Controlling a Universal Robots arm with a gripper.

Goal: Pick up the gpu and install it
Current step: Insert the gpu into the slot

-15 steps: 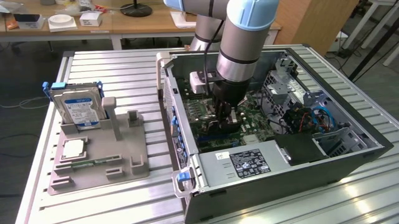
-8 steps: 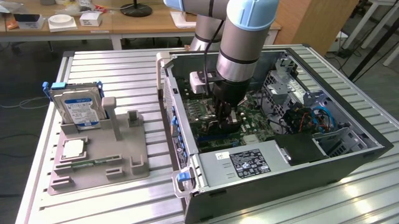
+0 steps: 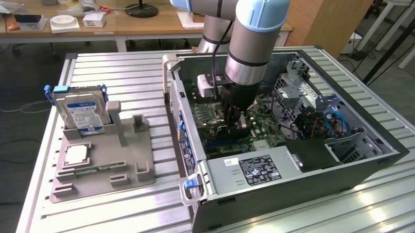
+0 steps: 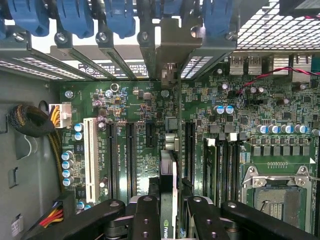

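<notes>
Both fingers [image 4: 146,215] clenched on gpu [image 4: 168,180], card held upright, edge-on, over motherboard [image 4: 135,100] slots inside open computer case [image 3: 363,165], toward tabletop [image 3: 116,68] edge at exterior view's right.

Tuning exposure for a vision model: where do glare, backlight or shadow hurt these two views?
Exterior view: bright glare washes out the table at the exterior view's lower right, and the arm shades the motherboard beneath it. Wrist view: backlight blows out the rear slot openings, while the gripper holding the gpu reads nearly black.
</notes>
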